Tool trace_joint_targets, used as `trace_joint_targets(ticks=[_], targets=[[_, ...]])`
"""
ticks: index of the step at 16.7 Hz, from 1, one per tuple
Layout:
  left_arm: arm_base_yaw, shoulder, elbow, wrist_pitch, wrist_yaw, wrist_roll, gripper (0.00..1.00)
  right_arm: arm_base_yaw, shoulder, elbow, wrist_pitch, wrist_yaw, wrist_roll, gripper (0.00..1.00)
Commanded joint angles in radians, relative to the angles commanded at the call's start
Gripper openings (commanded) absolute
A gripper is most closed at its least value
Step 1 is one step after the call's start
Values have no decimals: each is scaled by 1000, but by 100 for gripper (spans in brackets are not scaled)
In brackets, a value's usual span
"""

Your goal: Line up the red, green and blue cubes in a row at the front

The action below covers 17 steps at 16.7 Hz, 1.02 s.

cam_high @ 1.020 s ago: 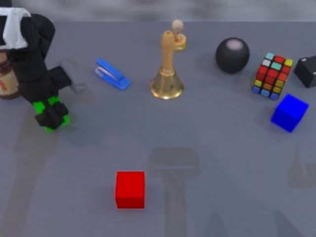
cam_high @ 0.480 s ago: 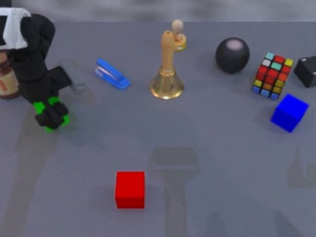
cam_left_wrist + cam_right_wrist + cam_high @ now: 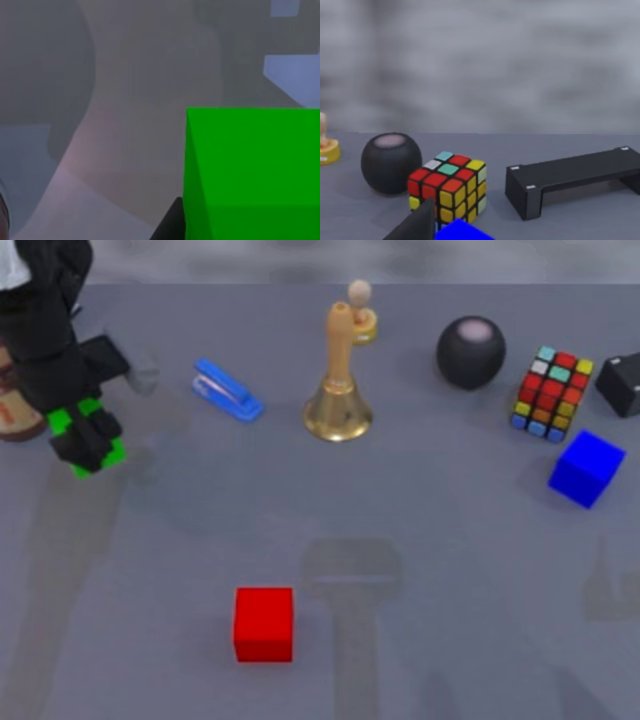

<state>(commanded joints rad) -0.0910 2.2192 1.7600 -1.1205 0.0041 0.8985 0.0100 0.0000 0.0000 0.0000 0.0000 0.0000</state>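
Left claw (image 3: 86,439) grips the green cube (image 3: 62,421) at the table's (image 3: 420,540) far left.

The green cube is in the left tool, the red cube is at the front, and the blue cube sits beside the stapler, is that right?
One detail is wrong. The top view shows the blue cube at the right, next to the puzzle cube, far from the stapler. The left tool does hold the green cube, and the red cube is at the front.

Our left tool (image 3: 85,438) now sits farther toward the surface's left edge and rear than a second ago. The green cube (image 3: 62,422) clamped in it travels along.
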Motion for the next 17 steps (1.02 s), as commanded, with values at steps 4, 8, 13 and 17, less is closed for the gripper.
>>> trace_joint_targets(ticks=[4,8,13,17], targets=[[4,-21,28,-39,-1,-2,0,0,0,0,0,0,0,100],[-15,-21,23,-35,-1,-3,0,0,0,0,0,0,0,100],[-216,-72,-30,-30,0,-49,0,0,0,0,0,0,0,100],[-478,-129,-104,-29,2,-112,0,0,0,0,0,0,0,100]])
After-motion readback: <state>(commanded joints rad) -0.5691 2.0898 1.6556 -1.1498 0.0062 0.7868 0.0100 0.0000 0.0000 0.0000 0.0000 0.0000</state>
